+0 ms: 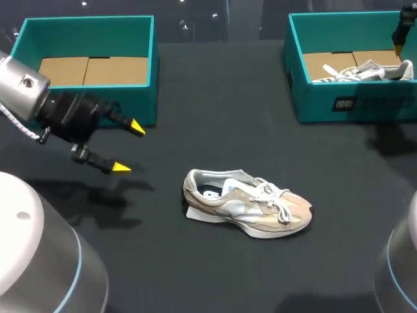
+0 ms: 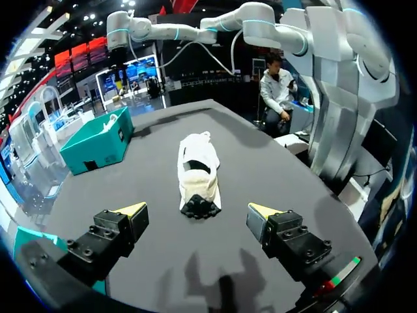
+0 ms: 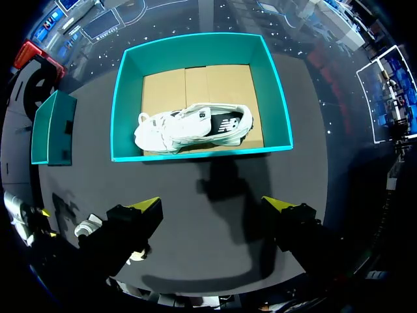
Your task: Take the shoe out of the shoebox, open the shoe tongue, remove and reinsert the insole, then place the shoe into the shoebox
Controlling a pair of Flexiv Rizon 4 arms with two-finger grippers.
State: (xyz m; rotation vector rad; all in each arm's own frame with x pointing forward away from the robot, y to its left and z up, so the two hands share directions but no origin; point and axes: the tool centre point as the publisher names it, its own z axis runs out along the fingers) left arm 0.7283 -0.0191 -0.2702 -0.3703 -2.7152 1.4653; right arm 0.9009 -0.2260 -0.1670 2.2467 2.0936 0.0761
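Step one judged done: beige shoe [image 1: 247,203] out of any box, standing on its sole near the middle of the table [image 1: 215,111], heel toward the left edge, toe toward the right edge. Touched by neither gripper.

Left shoebox [image 1: 148,98] at the far left corner, teal, empty down to its cardboard floor; probably source and final destination. Right shoebox [image 1: 313,104] at the far right corner, holding a second, white shoe [image 1: 365,70], seemingly on its side.

Left gripper [image 1: 129,148] spread wide, pinching nothing, near the left edge in front of the empty box, aimed at the beige heel but well apart from it. Right gripper [image 3: 214,204] likewise spread and empty, above bare table just in front of the right shoebox.

Look of the beige shoe: tan and grey panels, white sole, white laces threaded and tied in a loose bow, dark insole with a pale mark visible through the collar, apparently seated. Tongue not visibly pulled back. Cannot tell whether the insole cycle is done; judged remaining: tongue, insole out and in, return to box.
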